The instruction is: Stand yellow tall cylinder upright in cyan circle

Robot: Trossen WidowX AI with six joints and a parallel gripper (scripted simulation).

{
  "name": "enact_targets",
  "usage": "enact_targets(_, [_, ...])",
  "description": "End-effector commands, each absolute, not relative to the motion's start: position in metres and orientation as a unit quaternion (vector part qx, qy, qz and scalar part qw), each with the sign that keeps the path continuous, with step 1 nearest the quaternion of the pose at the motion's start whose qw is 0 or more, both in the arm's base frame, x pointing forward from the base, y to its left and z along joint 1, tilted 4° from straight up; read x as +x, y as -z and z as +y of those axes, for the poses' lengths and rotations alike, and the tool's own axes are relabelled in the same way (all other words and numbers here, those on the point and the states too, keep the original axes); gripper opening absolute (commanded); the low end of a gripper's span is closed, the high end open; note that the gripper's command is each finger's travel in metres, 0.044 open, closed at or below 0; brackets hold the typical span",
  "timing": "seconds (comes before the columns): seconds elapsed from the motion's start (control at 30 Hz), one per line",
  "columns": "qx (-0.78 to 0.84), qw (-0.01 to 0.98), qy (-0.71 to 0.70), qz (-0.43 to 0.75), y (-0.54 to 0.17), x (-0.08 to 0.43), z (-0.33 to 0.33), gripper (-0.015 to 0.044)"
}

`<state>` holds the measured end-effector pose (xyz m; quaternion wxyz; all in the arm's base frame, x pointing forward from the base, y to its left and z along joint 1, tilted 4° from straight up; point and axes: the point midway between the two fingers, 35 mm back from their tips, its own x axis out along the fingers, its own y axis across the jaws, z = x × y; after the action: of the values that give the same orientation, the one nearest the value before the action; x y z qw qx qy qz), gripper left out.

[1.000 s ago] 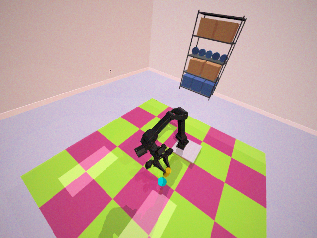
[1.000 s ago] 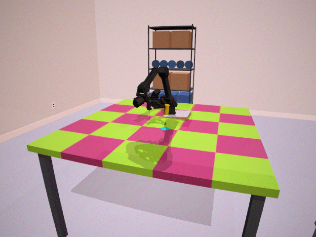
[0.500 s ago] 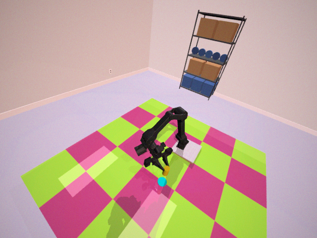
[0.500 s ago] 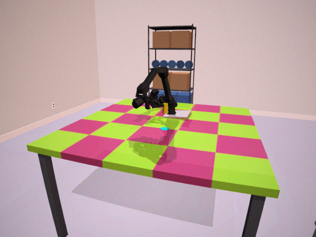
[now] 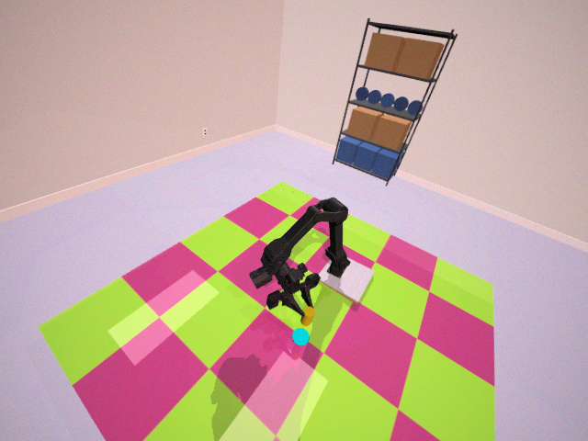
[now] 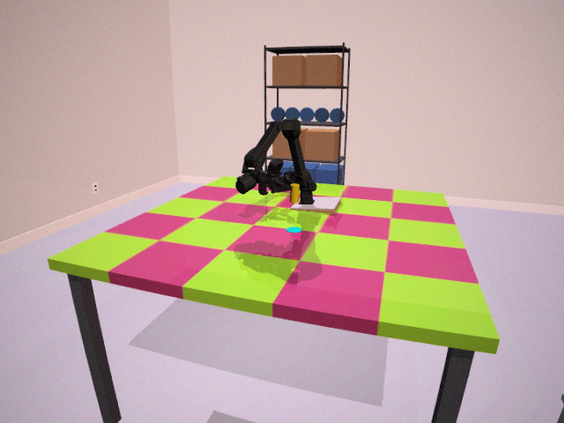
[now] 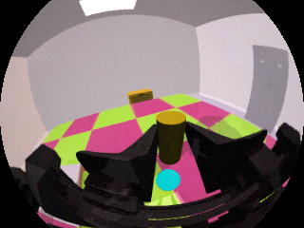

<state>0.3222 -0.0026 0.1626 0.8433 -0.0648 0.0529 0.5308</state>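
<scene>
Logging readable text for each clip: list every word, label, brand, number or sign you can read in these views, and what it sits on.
None can be read.
Brown boxes on the shelf rack: plain faces, no print showing.
Blue bins: no labels showing.
Yellow cylinder held upright in the gripper: unmarked.
Cyan circle: plain disc.
Wall outlet: too small to show any marking.
</scene>
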Motion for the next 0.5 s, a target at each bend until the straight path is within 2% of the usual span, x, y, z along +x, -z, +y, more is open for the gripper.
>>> enact_targets(0.0, [-0.066, 0.844, -0.530, 0.049, -0.163, 0.322, -0.003, 0.0105])
enact_targets(0.47, [-0.066, 0.844, -0.530, 0.049, -0.092, 0.326, -0.010, 0.0105])
